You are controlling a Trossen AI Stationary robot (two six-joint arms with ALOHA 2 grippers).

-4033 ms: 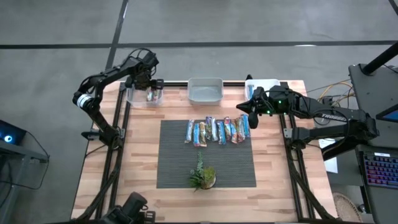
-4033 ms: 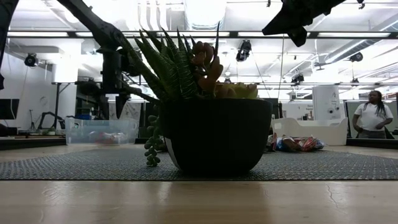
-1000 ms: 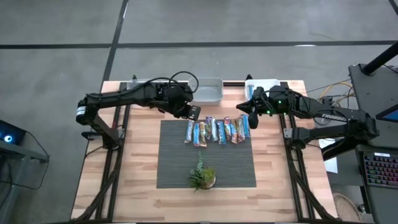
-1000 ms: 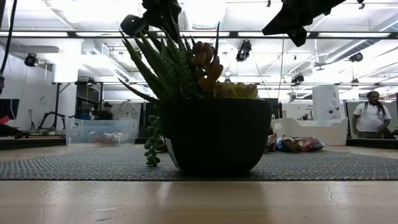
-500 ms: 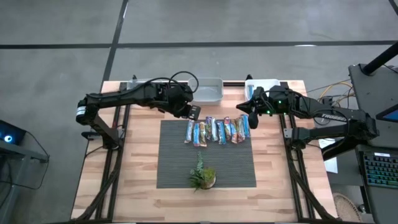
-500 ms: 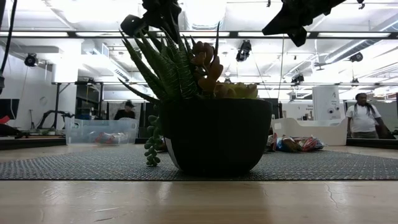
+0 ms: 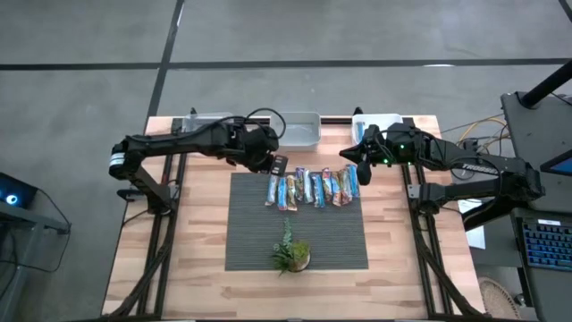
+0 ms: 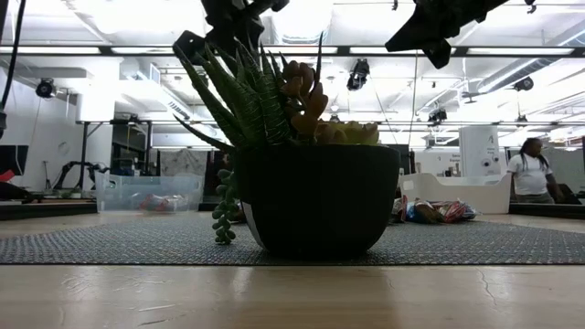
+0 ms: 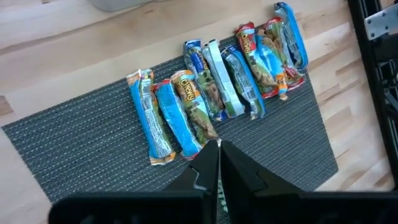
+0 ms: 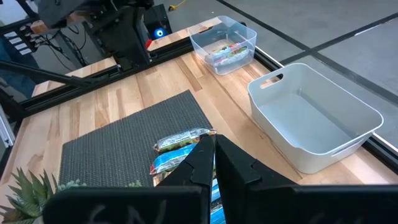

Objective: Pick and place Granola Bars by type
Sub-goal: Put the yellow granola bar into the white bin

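High view: the Granola Bars (image 7: 313,187) lie side by side in one row on the far half of the dark mat (image 7: 259,241), wrappers up so types can be read. The left gripper (image 7: 278,164), clenched and empty, hangs just beyond the row's left end, probably lining up a pick. The right gripper (image 7: 350,154), also clenched on nothing, waits at the row's right end, near the white bin (image 7: 378,119).

"Chewy" on one Granola Bars (image 9: 194,106) wrapper; other print illegible.

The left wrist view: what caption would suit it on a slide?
Shut left claw poised over a row of granola bars lying side by side on a dark woven mat.
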